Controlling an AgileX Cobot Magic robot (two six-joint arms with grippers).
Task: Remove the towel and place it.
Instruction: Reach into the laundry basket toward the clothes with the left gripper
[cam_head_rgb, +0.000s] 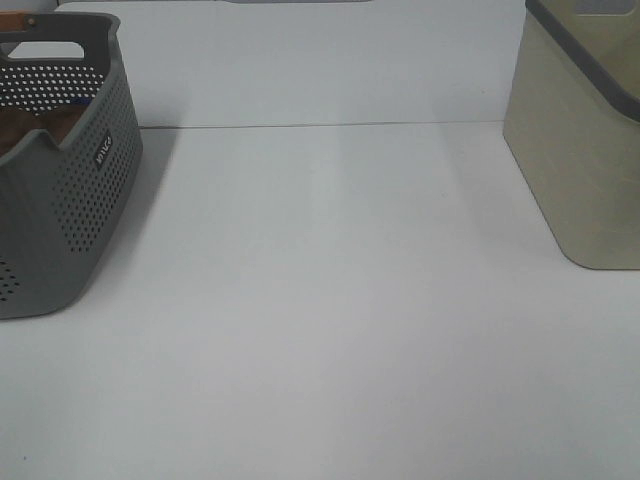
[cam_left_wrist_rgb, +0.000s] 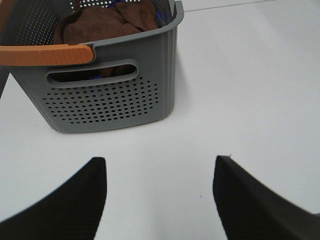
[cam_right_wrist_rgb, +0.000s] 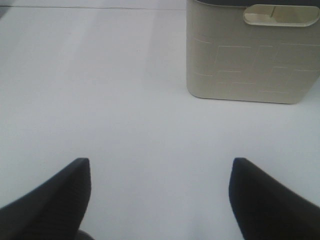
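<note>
Both empty: my left gripper (cam_left_wrist_rgb: 161, 161) has its jaws wide apart over the bare white surface (cam_left_wrist_rgb: 240, 75), right gripper (cam_right_wrist_rgb: 161, 161) same. Just ahead of the left is a grey perforated plastic basket (cam_left_wrist_rgb: 110, 105) w/ a curved orange handle (cam_left_wrist_rgb: 45, 54). The dark reddish-brown plush towel (cam_left_wrist_rgb: 100, 22) lies bunched inside. Approach: go over the rim, clear of the handle, pinch the highest fold, lift straight. A beige plastic bin (cam_right_wrist_rgb: 250, 60) stands beyond the right gripper.

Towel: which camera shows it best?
Left wrist view: the towel lies bunched inside the grey basket, mostly exposed. Exterior high shows only a brown sliver over the basket rim; right wrist shows none of it.
</note>
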